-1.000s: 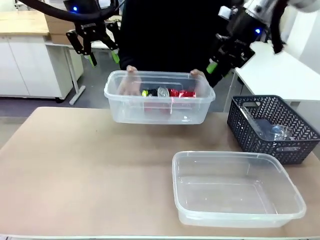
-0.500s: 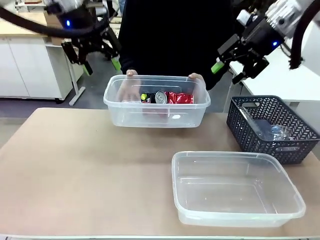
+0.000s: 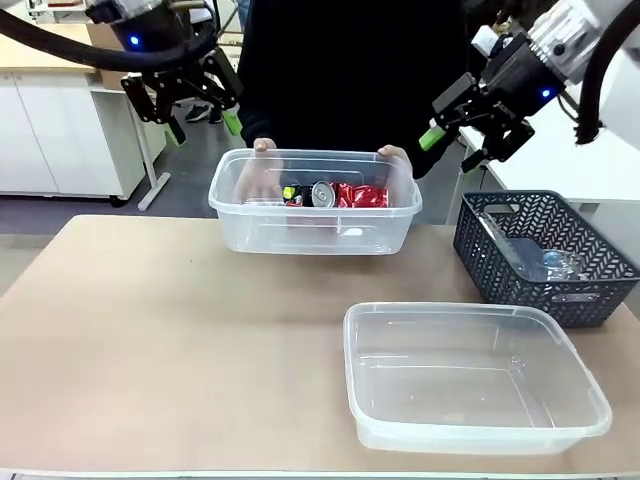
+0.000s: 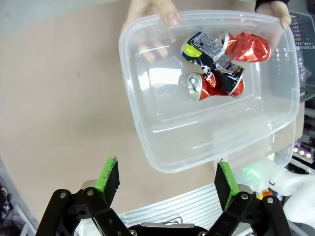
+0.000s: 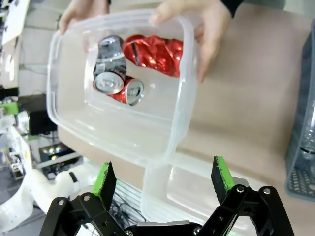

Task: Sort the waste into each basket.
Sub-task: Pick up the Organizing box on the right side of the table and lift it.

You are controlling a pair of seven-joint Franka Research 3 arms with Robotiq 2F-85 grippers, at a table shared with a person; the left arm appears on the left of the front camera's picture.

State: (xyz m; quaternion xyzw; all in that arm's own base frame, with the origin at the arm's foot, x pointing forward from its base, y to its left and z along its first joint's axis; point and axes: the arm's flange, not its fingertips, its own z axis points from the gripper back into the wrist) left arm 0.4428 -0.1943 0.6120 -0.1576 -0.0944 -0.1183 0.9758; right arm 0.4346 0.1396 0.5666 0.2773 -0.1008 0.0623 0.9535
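A person's hands [image 3: 262, 150] hold a clear tub [image 3: 260, 225] just above the far side of the table. In it lie red-and-silver cans [image 3: 340, 193], one of them crushed. My left gripper [image 3: 205, 125] hangs open above the tub's left end, nothing in it. My right gripper [image 3: 455, 150] hangs open off the tub's right end, also bare. From the left wrist, the open gripper [image 4: 166, 174] looks down on the tub [image 4: 147, 123] and cans [image 4: 216, 69]. From the right wrist, the open gripper [image 5: 162, 179] sees the same tub [image 5: 182, 98] and cans [image 5: 147, 51]. A second clear tub [image 3: 450, 310] rests on the near right of the table.
A dark grey lattice basket [image 3: 600, 290] stands at the table's right edge with a clear plastic bottle [image 3: 545, 262] inside. The tan tabletop [image 3: 150, 330] spreads wide on the left and near side. The person stands close behind the held tub.
Both grippers have opened wider. The person has levelled the tub.
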